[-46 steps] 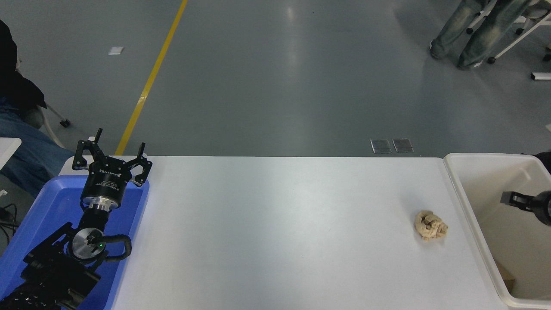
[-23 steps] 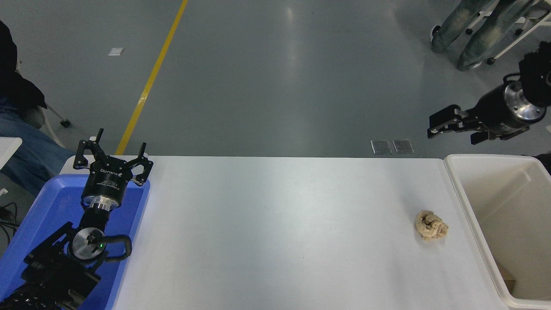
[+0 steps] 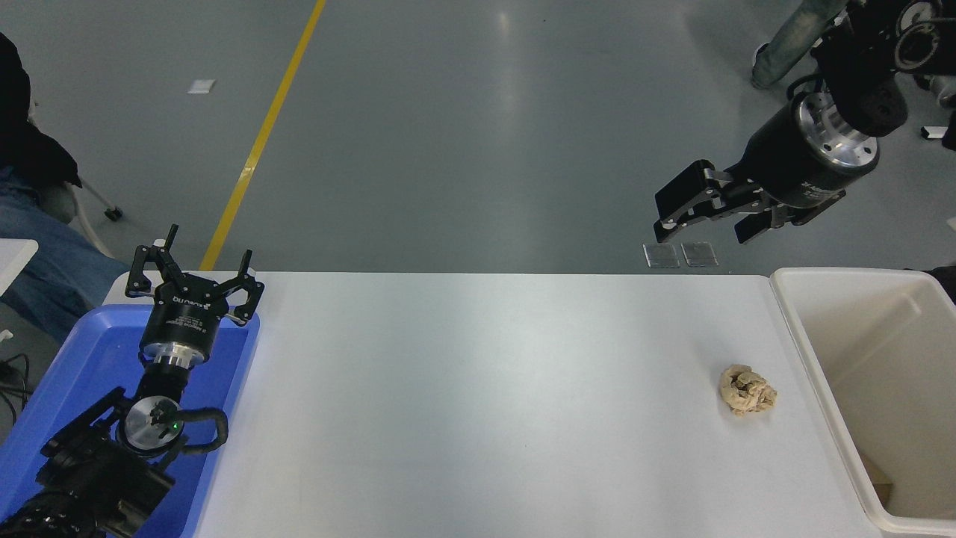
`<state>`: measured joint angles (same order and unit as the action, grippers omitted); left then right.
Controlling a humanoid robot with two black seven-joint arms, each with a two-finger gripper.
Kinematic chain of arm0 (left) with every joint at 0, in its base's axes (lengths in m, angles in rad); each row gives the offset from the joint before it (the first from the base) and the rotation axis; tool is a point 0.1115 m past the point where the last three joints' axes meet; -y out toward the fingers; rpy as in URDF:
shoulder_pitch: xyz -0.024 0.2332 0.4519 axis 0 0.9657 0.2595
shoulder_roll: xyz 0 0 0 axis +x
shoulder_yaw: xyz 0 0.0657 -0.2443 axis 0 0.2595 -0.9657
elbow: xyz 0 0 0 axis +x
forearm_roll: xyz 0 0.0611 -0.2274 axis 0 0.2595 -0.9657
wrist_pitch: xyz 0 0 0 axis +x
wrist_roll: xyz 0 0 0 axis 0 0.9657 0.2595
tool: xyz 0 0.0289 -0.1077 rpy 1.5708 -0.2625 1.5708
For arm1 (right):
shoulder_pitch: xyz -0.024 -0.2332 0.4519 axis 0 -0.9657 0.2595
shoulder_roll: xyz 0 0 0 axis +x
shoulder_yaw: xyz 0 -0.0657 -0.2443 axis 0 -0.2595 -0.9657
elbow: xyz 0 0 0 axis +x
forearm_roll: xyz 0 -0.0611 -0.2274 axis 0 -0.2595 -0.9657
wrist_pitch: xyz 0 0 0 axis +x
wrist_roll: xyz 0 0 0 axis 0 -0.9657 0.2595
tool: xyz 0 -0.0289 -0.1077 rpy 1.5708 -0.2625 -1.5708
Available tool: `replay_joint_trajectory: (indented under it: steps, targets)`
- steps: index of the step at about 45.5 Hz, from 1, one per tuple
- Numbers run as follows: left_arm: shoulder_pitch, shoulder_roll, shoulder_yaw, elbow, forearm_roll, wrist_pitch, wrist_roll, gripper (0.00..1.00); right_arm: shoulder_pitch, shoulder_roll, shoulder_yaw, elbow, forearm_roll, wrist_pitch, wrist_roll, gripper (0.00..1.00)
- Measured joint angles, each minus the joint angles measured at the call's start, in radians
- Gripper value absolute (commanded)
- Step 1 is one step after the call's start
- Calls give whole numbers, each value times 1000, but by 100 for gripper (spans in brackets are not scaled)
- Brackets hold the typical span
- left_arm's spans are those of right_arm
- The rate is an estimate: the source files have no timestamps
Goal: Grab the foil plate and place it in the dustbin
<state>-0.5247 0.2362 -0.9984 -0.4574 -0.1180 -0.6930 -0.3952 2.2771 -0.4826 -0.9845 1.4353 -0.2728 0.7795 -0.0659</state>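
Observation:
The foil plate does not show anywhere in the head view. The cream-white dustbin point(image 3: 793, 321) stands at the table's right end; only a brown scrap point(image 3: 881, 487) shows at its bottom. My right gripper point(image 3: 703, 223) hangs open and empty in the air, above the table's far edge and up and left of the dustbin. My left gripper point(image 3: 196, 258) is parked open over the blue tray at the lower left.
A small tan crumpled paper wad point(image 3: 747, 389) lies on the white table point(image 3: 478, 403) just left of the dustbin. A shallow blue tray point(image 3: 67, 359) sits at the left end. A person's legs point(image 3: 792, 37) show at the top right, a seated person point(image 3: 30, 217) at the left.
My right gripper has come up out of the dustbin and swung left, above the table's far edge, open and empty. The left arm and the paper wad have not moved.

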Motion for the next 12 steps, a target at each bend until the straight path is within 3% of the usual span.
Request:
replay_joint_trajectory:
  steps: [12]
  targets:
    - [0, 0, 0, 0, 0, 1, 0, 100, 12, -7, -2, 39, 4, 4, -15, 100]
